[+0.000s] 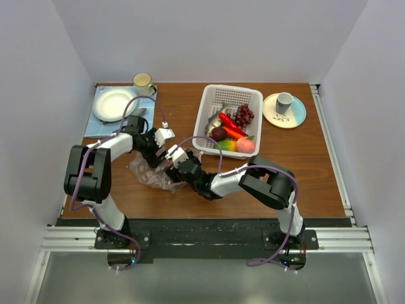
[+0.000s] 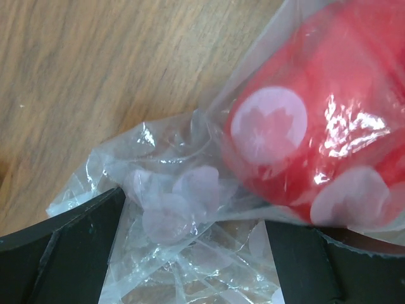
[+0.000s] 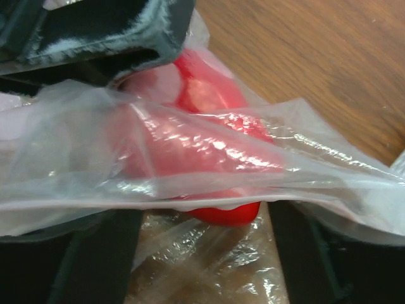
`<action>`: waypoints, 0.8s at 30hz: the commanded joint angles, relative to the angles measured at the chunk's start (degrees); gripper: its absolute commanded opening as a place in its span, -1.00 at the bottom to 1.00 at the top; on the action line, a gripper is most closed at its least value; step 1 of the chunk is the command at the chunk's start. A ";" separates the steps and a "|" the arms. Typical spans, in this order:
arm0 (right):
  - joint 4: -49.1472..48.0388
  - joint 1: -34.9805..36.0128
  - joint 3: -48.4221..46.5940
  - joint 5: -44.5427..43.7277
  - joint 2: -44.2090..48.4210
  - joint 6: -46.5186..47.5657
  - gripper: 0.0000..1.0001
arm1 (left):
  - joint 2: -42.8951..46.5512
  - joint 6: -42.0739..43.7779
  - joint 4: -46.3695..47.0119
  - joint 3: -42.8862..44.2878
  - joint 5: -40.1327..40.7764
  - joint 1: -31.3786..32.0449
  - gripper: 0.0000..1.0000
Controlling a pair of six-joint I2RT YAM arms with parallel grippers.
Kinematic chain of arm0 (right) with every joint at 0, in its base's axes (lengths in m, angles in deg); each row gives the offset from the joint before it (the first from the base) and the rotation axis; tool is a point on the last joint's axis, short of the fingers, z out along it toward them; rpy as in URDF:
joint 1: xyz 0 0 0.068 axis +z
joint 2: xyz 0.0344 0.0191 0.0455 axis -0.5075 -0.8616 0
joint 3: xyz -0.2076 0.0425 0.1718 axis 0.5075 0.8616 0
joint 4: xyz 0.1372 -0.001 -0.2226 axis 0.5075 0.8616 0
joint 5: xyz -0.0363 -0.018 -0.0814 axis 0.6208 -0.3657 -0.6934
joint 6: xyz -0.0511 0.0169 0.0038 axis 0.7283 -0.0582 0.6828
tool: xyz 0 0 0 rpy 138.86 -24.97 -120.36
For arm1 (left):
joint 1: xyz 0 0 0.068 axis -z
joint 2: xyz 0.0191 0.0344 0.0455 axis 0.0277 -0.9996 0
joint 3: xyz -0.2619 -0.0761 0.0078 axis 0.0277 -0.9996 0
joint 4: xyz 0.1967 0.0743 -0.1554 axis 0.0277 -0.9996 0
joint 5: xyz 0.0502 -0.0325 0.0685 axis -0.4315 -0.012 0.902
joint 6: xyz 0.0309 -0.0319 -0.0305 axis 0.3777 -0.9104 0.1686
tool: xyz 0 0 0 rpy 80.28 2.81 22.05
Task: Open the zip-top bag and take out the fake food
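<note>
Left of center in the overhead view, the zip-top bag (image 1: 148,175) lies crumpled on the table (image 1: 285,171), left gripper (image 2: 196,256) and right gripper (image 3: 202,253) both spread wide around it (one red fake food piece (image 2: 316,126) inside).

The brown wooden table (image 1: 304,171) carries a white perforated basket (image 1: 231,87) toward its far edge; right of the basket, a pale saucer (image 1: 294,119); left of it, a blue mat (image 1: 95,128) and a cream mug (image 1: 142,81); nearer and left, the crumpled zip-top bag (image 1: 147,176).
</note>
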 commanded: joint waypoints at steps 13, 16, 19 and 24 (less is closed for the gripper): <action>6.57 -0.10 12.33 15.58 20.46 -11.43 -1.00 | -0.89 -1.02 -1.30 -1.73 4.70 1.19 0.91; 6.22 -0.10 14.36 16.02 21.98 -11.35 -0.94 | -1.06 -1.38 -0.86 -2.00 4.35 1.19 0.91; 7.18 -0.10 12.61 14.89 19.88 -9.51 -0.36 | -0.89 -1.99 -0.86 -1.82 4.08 1.19 0.91; 5.61 -0.10 8.74 14.61 14.09 -8.19 -0.24 | 1.92 -3.74 -1.39 0.10 5.66 1.10 0.93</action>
